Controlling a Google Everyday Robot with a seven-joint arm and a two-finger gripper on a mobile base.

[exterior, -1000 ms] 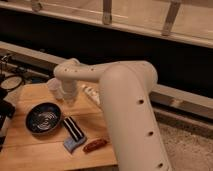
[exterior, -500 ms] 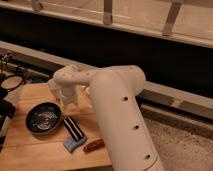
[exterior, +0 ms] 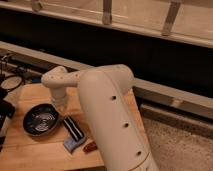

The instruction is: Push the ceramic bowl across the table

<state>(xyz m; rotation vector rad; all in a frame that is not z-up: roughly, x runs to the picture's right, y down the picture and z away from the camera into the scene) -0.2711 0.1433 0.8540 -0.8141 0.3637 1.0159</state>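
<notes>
The arm [exterior: 107, 115] fills the middle of the view, a thick white limb that rises from the near edge and bends left over the table [exterior: 35, 150]. Its wrist hangs just right of and above the bowl [exterior: 41, 119], and the gripper [exterior: 60, 106] points down there, close by the bowl's far right rim. It is nearly closed, but from where I stand I cannot tell whether it touches the rim.

Compared with half a second ago, the arm has swung nearer and lower and to the left, so it now hides less of the table's right half. The small white cup that stood beyond the bowl a second ago is now covered by the wrist. The bowl itself seems to have shifted a little left, on the left part of the table, its pale rings plain against the dark glaze.

Just right of the bowl, on the near side, lies a blue sponge [exterior: 73, 133] with a dark striped top, set at a slant. Beside it, nearer and to the right, lies a small reddish-brown thing [exterior: 90, 147], partly under the arm. Both look unmoved.

Off the table's far left edge sit some dark gear and cables [exterior: 12, 80]. Beyond the table runs a dark ledge with a pale rail [exterior: 107, 15] above it.
</notes>
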